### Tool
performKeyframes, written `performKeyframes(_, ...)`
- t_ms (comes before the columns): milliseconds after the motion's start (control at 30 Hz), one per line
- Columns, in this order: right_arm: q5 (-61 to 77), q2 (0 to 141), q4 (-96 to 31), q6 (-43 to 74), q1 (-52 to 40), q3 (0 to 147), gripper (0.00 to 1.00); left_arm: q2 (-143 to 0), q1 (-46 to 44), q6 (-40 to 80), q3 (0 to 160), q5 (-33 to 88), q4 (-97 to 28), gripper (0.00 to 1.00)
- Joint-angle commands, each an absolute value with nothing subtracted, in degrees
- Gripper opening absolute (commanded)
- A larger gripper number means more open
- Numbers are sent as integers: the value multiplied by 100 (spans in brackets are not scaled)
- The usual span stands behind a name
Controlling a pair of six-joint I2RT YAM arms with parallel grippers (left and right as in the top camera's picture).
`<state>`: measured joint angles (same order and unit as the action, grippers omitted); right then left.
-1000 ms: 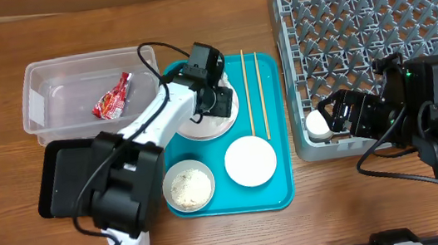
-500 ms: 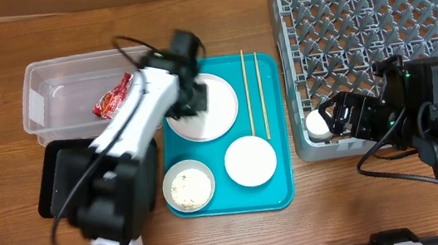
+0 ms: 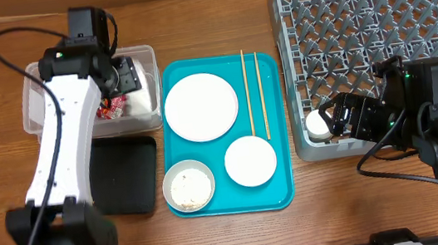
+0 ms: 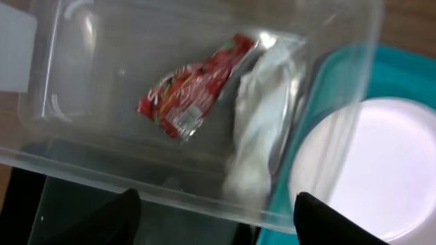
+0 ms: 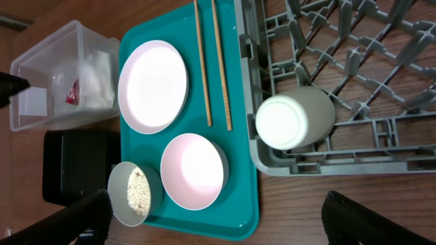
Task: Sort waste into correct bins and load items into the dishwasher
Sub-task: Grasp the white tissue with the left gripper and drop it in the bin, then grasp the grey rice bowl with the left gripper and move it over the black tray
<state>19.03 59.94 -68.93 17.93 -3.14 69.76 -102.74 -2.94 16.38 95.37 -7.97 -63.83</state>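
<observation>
My left gripper (image 3: pixel 124 75) hangs open and empty over the clear tub (image 3: pixel 38 78). In the left wrist view, between its fingers (image 4: pixel 214 219), the red wrapper (image 4: pixel 194 95) and the white paper (image 4: pixel 262 129) lie inside the tub. The black tray (image 3: pixel 125 176) sits in front of the tub. The plate (image 3: pixel 201 106), pink bowl (image 3: pixel 250 160), metal bowl with rice (image 3: pixel 188 186) and two chopsticks (image 3: pixel 247 94) lie on the teal tray. My right gripper (image 3: pixel 337 116) is open beside the white cup (image 3: pixel 317 124), which stands in the dish rack's (image 3: pixel 375 28) front left corner.
The teal tray (image 3: pixel 282 190) lies between the bins and the rack. In the right wrist view the cup (image 5: pixel 294 117) stands on its end inside the rack wall (image 5: pixel 320 167). Bare wood table (image 3: pixel 189 17) runs behind the tray.
My left arm swung left from the plate to the clear tub. White paper now lies in the tub, and the plate and black tray are uncovered. The right arm has not moved.
</observation>
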Motion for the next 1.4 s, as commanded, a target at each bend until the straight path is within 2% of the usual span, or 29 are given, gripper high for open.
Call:
performKeyframes(0, 1846, 5953, -6899, 1754, -331, 7122, 100, -10073, -360, 1492, 9581, -548, -6587, 69)
performKeyframes(200, 1848, 5953, -6879, 1758, -331, 7122, 100, -9498, -1310, 1577, 9585, -38, -7321, 59)
performKeyframes(400, 1848, 5953, -6873, 1758, -331, 7122, 100, -9480, -2869, 2440, 9028, -62, -7865, 59)
performKeyframes(567, 1848, 5953, -6823, 1758, -331, 7122, 100, -9483, -3874, 3411, 7778, -60, -7111, 57)
performKeyframes(733, 1848, 5953, -6825, 1758, -331, 7122, 100, -9483, -4431, 4045, 6882, -353, -6442, 50)
performKeyframes(1000, 1848, 5953, -6825, 1758, -331, 7122, 100, -9520, -4604, 4287, 5977, -1094, -5732, 47)
performKeyframes(1133, 1848, 5953, -6829, 1758, -331, 7122, 100, -9524, -4606, 4187, 5546, -845, -5127, 35)
performKeyframes(1167, 1848, 5953, -6831, 1758, -331, 7122, 100, -9524, -4606, 4145, 5470, -696, -5037, 27)
performKeyframes(1200, 1848, 5953, -6829, 1758, -331, 7122, 100, -9524, -4606, 4130, 5435, -591, -5030, 12)
performKeyframes(1233, 1848, 5953, -6831, 1758, -331, 7122, 100, -9524, -4606, 4128, 5441, -596, -5065, 6)
performKeyframes(1367, 1774, 5953, -6827, 1758, -331, 7122, 100, -9386, -4506, 4115, 5699, -701, -5535, 4)
